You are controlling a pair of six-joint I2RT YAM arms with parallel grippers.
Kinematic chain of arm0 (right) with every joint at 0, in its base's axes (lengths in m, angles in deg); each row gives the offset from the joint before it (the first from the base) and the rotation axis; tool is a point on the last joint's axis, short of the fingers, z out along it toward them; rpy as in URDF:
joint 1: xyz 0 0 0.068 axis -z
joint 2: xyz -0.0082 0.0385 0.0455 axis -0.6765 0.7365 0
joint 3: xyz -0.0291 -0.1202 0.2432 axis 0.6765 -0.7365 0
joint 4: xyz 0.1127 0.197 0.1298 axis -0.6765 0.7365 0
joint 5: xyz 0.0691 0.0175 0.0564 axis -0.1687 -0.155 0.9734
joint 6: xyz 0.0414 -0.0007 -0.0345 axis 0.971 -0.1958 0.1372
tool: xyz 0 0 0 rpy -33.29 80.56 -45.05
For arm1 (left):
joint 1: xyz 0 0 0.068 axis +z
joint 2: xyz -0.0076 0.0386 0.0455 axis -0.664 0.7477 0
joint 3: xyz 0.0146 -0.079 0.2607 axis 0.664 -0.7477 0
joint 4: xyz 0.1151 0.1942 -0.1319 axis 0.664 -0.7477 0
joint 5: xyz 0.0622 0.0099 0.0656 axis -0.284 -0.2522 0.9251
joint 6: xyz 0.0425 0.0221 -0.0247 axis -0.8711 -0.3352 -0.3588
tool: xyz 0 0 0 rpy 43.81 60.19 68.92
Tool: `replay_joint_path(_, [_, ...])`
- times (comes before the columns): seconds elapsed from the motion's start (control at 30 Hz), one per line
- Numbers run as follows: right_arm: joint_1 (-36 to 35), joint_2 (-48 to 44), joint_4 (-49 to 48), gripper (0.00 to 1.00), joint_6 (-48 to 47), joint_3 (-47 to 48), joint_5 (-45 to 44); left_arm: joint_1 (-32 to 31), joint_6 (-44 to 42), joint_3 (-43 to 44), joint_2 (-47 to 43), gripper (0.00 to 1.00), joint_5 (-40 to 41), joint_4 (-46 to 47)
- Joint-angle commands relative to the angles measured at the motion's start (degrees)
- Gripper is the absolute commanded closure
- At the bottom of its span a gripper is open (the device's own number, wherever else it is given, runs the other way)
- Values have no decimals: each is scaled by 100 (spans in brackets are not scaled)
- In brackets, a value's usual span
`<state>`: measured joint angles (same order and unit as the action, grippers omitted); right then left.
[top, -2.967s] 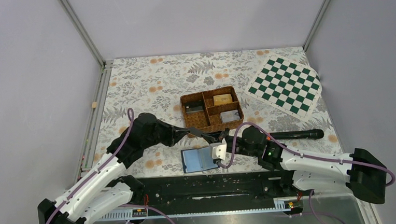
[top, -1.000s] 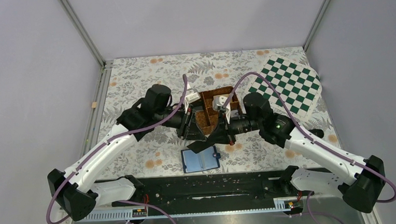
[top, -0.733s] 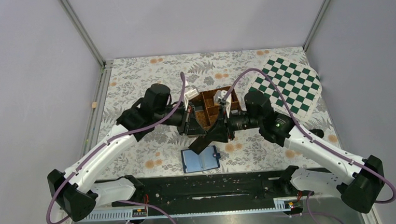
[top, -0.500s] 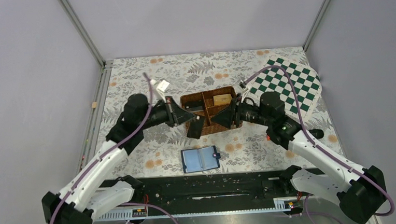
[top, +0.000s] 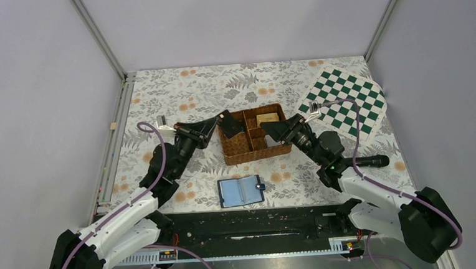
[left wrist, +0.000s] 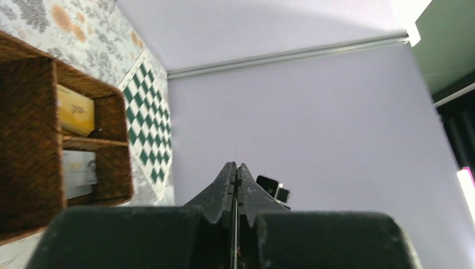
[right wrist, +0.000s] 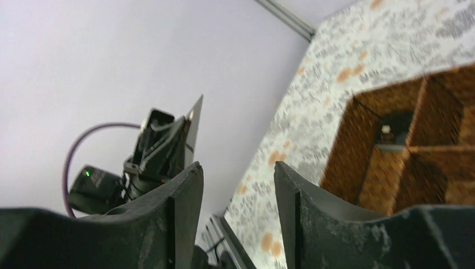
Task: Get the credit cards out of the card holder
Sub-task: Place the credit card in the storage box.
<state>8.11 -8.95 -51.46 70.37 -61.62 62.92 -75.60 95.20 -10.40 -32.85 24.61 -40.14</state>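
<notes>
The card holder [top: 241,191] lies open on the table near the front, light blue inside up, its dark snap tab to the right. My left gripper [top: 218,124] hovers at the wicker tray's left end, shut on a dark credit card [top: 228,124]. In the left wrist view the card [left wrist: 236,150] shows edge-on as a thin line between the shut fingertips [left wrist: 229,174]. My right gripper [top: 266,128] is raised over the tray's right half, open and empty. In the right wrist view its fingers [right wrist: 187,185] stand well apart, and the card [right wrist: 193,128] shows in the other gripper.
A brown wicker three-compartment tray [top: 253,153] sits mid-table with small items inside. A green-and-white chessboard mat [top: 346,100] lies at the back right. A black cylinder [top: 365,161] lies to the right, beside my right arm.
The two grippers met in front of the tray a second ago. The right one has opened and pulled back right. The left one has shut on the dark card and risen toward the back of the table.
</notes>
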Motion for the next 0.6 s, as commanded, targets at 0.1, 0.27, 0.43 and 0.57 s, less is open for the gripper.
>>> replay_joint_path(0.1, [-102, 610, -1677, 44, 312, 303, -767, -825, 262, 148, 146, 100, 2302, 1155])
replay_joint_path(0.27, [-313, 893, -1966, 44, 238, 513, -880, -949, 526, 135, 409, 100, 2505, 1356])
replay_joint_path(0.43, [-604, 1151, -2431, 44, -1, 641, -935, -1026, 867, 171, 647, 100, 2597, 1298])
replay_joint_path(0.57, [-710, 1375, -2453, 45, 67, 722, -939, -1099, 939, 84, 712, 100, 2737, 1482])
